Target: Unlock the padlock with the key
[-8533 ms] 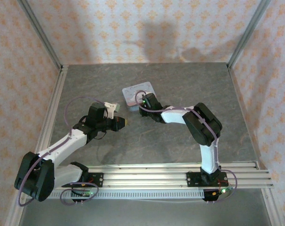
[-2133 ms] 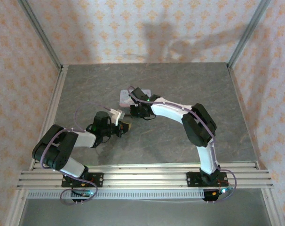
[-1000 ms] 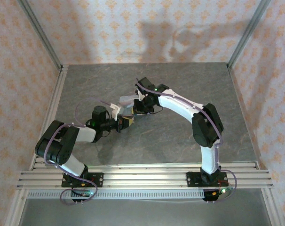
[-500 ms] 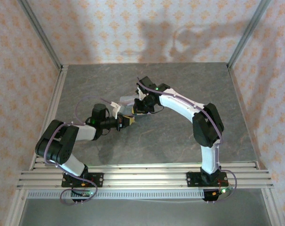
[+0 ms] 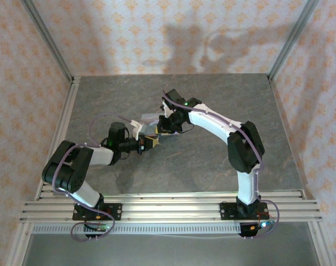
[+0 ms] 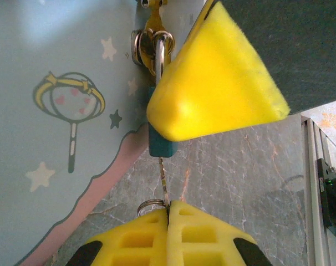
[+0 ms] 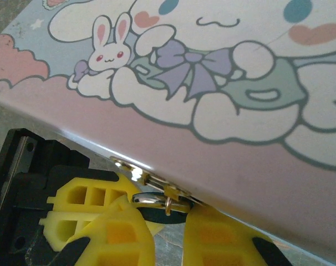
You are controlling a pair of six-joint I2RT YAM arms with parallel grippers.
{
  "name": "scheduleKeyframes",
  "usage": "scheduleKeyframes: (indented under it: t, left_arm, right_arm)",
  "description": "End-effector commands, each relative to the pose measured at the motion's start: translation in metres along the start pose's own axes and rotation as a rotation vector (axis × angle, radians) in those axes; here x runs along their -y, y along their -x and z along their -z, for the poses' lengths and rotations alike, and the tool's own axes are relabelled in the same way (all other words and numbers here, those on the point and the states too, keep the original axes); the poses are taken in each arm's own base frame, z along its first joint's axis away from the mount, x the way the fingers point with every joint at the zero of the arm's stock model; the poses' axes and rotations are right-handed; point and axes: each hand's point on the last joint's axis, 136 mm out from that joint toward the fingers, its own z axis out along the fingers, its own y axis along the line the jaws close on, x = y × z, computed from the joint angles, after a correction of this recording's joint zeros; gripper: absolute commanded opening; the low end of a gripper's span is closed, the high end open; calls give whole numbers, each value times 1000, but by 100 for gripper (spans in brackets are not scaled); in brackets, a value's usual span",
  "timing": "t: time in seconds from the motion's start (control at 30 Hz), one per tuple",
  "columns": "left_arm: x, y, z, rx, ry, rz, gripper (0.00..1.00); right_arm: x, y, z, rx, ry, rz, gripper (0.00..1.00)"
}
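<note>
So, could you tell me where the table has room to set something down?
The table is bare along the back wall, right of the right arm, and between the arms. Crowded at the tin, where left gripper and right gripper meet.

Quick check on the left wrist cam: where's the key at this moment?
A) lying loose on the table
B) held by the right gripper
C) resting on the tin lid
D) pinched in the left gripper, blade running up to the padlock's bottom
D: the left gripper is shut on the key, whose thin blade runs up to the bottom of the teal padlock.
</note>
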Motion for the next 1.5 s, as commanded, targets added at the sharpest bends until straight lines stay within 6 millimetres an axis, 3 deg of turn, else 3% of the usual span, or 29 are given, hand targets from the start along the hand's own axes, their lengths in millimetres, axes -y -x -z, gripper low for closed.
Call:
scheduleKeyframes:
  t: [0.0,0.63,1.07,1.47]
  left_arm:
    - [-5,9,2,29,21,-31,0]
    - [-6,2,5,33,43,-19,0]
    - [12,11,9,51,-8,-54,0]
    - [14,9,5,38,-21,-59,0]
  right_arm:
    - [-18,4,22,41,63,28,2]
    - [-13,5,22,41,81,7,2]
    - [-12,3,23,34,77,10,2]
    - [-14,2,22,26,86,6,2]
